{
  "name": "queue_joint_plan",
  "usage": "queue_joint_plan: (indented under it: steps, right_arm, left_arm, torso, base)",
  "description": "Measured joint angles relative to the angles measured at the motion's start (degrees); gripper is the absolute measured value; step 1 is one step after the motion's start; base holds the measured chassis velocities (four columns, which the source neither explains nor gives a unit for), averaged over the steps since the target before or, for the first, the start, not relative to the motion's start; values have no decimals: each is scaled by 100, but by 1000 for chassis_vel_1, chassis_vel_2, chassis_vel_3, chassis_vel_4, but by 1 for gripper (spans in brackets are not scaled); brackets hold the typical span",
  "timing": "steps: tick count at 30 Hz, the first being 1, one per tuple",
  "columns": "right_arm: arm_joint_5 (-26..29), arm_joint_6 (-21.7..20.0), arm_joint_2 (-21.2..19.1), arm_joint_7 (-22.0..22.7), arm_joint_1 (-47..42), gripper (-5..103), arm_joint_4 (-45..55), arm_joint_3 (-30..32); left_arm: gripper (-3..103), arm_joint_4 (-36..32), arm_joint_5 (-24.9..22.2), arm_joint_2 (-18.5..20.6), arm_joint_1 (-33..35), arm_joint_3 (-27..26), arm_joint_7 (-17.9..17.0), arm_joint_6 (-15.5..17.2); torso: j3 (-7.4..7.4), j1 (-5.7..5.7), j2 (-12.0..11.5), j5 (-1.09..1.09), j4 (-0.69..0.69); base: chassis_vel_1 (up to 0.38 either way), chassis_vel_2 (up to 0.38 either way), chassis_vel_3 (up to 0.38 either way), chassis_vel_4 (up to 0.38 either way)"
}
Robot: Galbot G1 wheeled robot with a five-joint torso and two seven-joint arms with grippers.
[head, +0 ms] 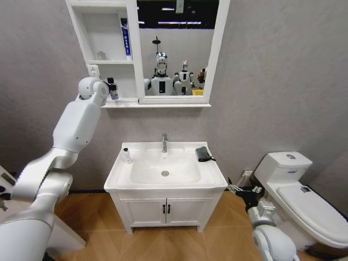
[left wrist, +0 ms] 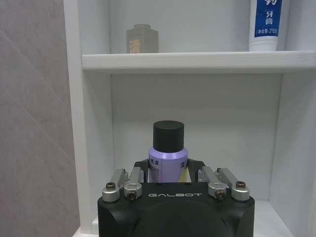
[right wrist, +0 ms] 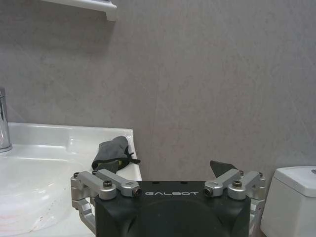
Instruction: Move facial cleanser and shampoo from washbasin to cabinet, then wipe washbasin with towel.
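Note:
My left gripper [head: 112, 89] is raised into the lowest open shelf of the white cabinet [head: 134, 60]. In the left wrist view it [left wrist: 168, 172] is shut on a purple bottle [left wrist: 168, 157] with a black cap, held upright inside the shelf bay [left wrist: 187, 61]. I cannot tell whether this is the shampoo or the facial cleanser. A small pale bottle [head: 126, 156] stands on the left rim of the washbasin [head: 213, 176]. The dark folded towel [head: 204, 154] [right wrist: 112, 153] lies on the right rim. My right gripper [head: 242, 193] [right wrist: 170, 173] hangs open, low, to the right of the basin.
A blue-and-white tube [head: 125, 38] [left wrist: 266, 24] and a small beige jar [left wrist: 142, 38] stand on the shelf above. The chrome tap [head: 164, 142] rises behind the bowl. A white toilet [head: 296, 190] stands right of the vanity [head: 166, 209]. A mirror panel [head: 176, 49] reflects other robots.

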Motion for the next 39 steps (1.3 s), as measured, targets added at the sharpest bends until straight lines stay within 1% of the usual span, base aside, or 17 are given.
queue_joint_plan:
  steps: [2, 3, 6, 15, 17, 23, 31, 37, 38, 39]
  right_arm:
    - [6, -1, 3, 0, -25, 100, 27, 4]
    - [6, -1, 3, 0, -25, 100, 27, 4]
    - [-5, 0, 22, 0, -76, 100, 62, 2]
    - [-47, 14, 35, -5, -117, 100, 95, 1]
    - [-43, 17, 27, -6, -124, 100, 105, 19]
    - [-36, 27, 26, -8, -166, 100, 125, 30]
    - [-46, 50, 33, -11, -167, 100, 125, 9]
    - [-37, 53, -45, -13, -141, 100, 119, 14]
    - [-30, 51, -60, -14, -124, 100, 116, 16]
    - [-26, 44, -69, -19, -116, 100, 115, 14]
  left_arm:
    - [42, 345, 303, -94, -140, -15, 182, -92]
    - [42, 345, 303, -94, -140, -15, 182, -92]
    - [42, 640, 544, -140, -238, 10, 408, -164]
    - [42, 1024, 739, -309, -300, -31, 533, -330]
    - [42, 1237, 917, -427, -323, -150, 594, -388]
    - [42, 1400, 1091, -499, -325, -274, 637, -458]
    - [42, 1495, 1162, -517, -281, -331, 670, -586]
    - [42, 1572, 1236, -540, -295, -378, 691, -632]
    - [42, 1602, 1284, -549, -300, -386, 736, -648]
    - [50, 1617, 1371, -568, -293, -398, 856, -720]
  torso:
    - [0, 0, 0, 0, 0]
    - [0, 0, 0, 0, 0]
    - [0, 0, 0, -1, 1]
    - [0, 0, 0, -1, 0]
    - [0, 0, 0, 0, 0]
    - [0, 0, 0, -1, 0]
    - [0, 0, 0, 0, 0]
    - [0, 0, 0, 0, 0]
    - [0, 0, 0, 0, 1]
    - [0, 0, 1, 0, 0]
  base:
    - [0, 0, 0, 0]
    - [0, 0, 0, 0]
    - [0, 0, 0, 0]
    - [0, 0, 0, 0]
    - [0, 0, 0, 0]
    - [0, 0, 0, 0]
    - [0, 0, 0, 0]
    - [0, 0, 0, 0]
    - [0, 0, 0, 0]
    - [0, 0, 0, 0]
